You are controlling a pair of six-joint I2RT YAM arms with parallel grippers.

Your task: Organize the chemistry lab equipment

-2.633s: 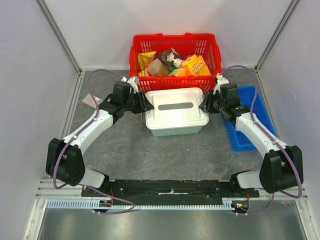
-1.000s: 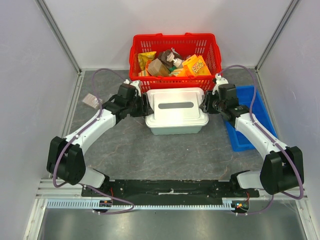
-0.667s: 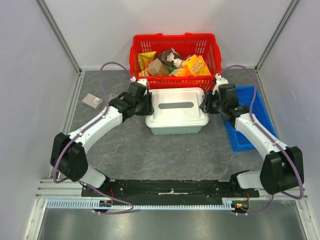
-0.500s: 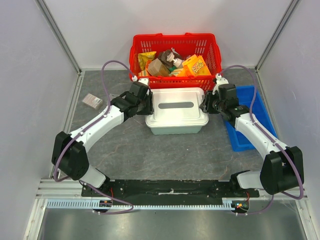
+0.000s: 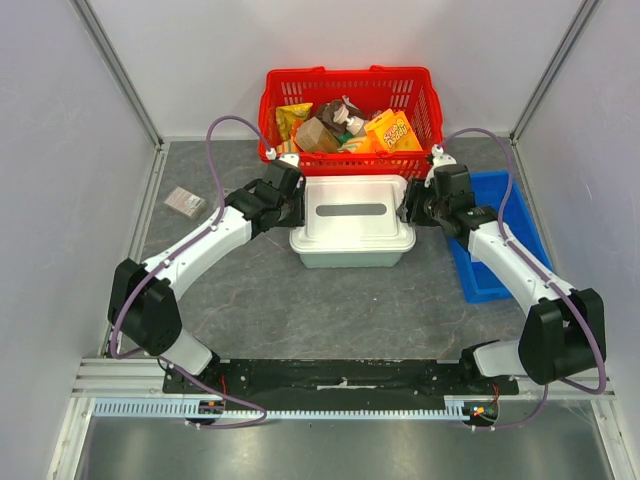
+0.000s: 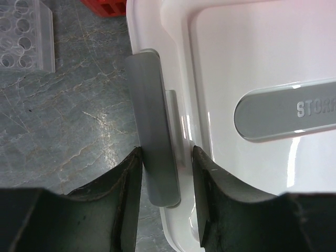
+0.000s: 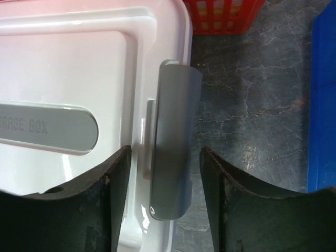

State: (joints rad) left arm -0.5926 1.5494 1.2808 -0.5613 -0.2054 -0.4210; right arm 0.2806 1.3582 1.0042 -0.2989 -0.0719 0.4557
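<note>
Left arm (image 5: pixel 215 238) had swung in to the box (image 5: pixel 350 258), left gripper (image 6: pixel 166 155) closed on the left latch (image 6: pixel 152 105), right gripper (image 7: pixel 165 155) open astride the right latch (image 7: pixel 176 131); box shut, nothing sorted, well plate (image 6: pixel 23 34) on the table (image 5: pixel 330 310) beside it, packet (image 5: pixel 185 201) farther left.

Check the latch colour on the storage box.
Grey latch on a white box; left wrist view shows it best.
</note>
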